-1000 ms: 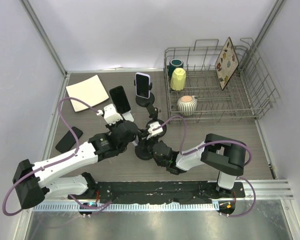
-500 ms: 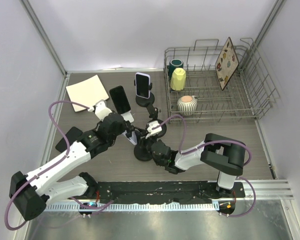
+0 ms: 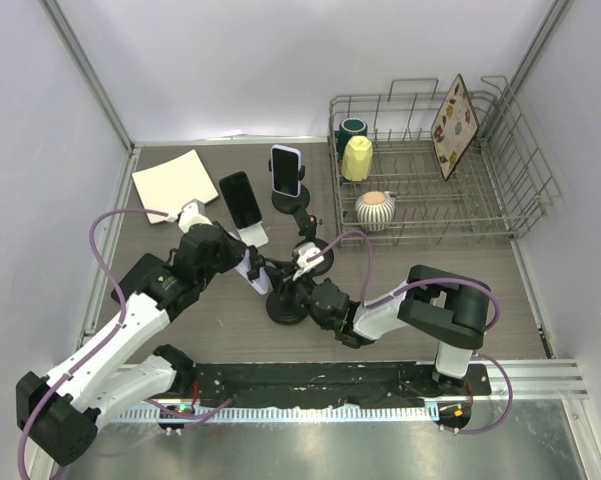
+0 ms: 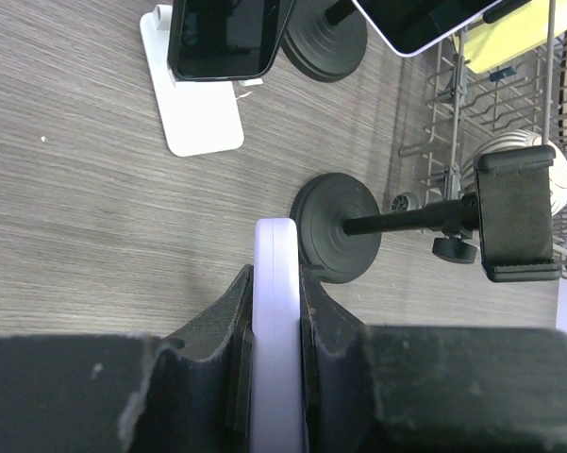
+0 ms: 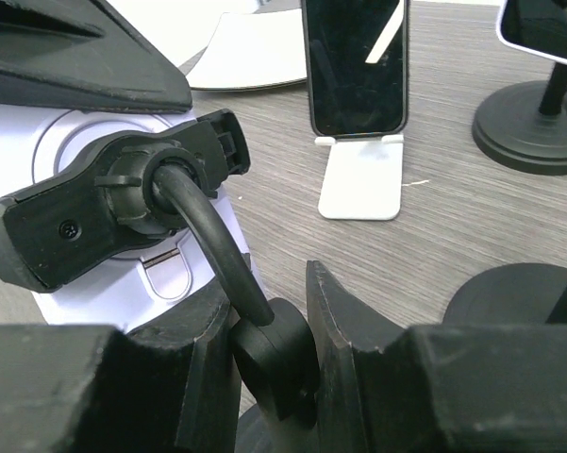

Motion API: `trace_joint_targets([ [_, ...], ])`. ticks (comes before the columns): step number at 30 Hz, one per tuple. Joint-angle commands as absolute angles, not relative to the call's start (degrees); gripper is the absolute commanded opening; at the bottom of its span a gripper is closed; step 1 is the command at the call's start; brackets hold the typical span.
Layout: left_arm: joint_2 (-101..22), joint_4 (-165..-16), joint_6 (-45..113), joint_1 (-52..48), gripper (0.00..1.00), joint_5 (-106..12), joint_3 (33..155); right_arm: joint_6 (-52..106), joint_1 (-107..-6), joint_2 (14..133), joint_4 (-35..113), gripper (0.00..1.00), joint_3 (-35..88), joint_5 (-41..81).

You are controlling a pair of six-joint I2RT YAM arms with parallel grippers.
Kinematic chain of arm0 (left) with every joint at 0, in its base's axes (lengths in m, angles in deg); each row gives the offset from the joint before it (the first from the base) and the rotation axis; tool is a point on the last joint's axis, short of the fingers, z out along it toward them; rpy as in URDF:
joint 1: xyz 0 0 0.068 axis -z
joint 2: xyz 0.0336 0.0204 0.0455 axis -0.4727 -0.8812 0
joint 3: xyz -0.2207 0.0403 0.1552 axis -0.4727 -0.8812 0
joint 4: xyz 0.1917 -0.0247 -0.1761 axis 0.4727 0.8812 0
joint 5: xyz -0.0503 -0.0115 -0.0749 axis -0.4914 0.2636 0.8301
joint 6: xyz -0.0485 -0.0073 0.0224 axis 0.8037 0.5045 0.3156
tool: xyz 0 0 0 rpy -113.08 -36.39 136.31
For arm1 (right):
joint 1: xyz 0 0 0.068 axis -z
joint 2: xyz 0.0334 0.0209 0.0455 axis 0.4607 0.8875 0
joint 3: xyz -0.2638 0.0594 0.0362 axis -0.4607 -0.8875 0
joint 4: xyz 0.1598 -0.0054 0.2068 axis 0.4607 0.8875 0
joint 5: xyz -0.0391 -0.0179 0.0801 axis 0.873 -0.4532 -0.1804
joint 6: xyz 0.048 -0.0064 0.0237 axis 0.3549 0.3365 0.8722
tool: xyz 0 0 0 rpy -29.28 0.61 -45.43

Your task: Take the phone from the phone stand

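— Phone (image 4: 275, 250), where is it?
— Edge-on in the left hand (image 4: 275, 293), pinched tight between both black fingers. It is a slim slab with a pale lilac rim and rounded corners. Its back lies at the black plastic head of the phone stand (image 5: 123, 203); touching or not, I cannot tell.
— Right hand (image 5: 269, 326)?
— Closed on the stand's smooth bent neck, down at its joint.
— What crowds them?
— Just beyond, an empty black clamp stand (image 4: 517, 212) on a round disc base. Then a white folded stand (image 4: 198, 109) bearing a glossy dark phone (image 4: 231, 38). Farther right, the wire rack (image 3: 480, 205). All on the grey wood-grain counter (image 4: 75, 217).
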State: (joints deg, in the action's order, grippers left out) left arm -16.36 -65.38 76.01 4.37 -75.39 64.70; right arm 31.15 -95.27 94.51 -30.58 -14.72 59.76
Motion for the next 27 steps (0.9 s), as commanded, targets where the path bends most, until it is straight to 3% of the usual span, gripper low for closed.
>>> trace_joint_targets([
  [1,-12.1,-63.8,64.3,-2.8,0.0,-89.3,64.2,32.4,-89.3,93.9,-30.5,0.01,-21.6,63.6],
  [10,-11.5,-59.7,57.1,-3.2,0.0,-84.6,68.4,31.5,-86.5,91.4,-30.9,0.01,-23.8,57.5],
  [16,-10.9,-55.0,48.3,-3.2,0.0,-71.7,71.5,30.9,-84.2,90.6,-30.6,0.01,-24.7,55.3],
  [27,-7.0,-53.4,44.8,-3.2,0.0,-78.7,70.8,29.7,-83.0,88.1,-29.3,0.01,-26.3,53.0],
])
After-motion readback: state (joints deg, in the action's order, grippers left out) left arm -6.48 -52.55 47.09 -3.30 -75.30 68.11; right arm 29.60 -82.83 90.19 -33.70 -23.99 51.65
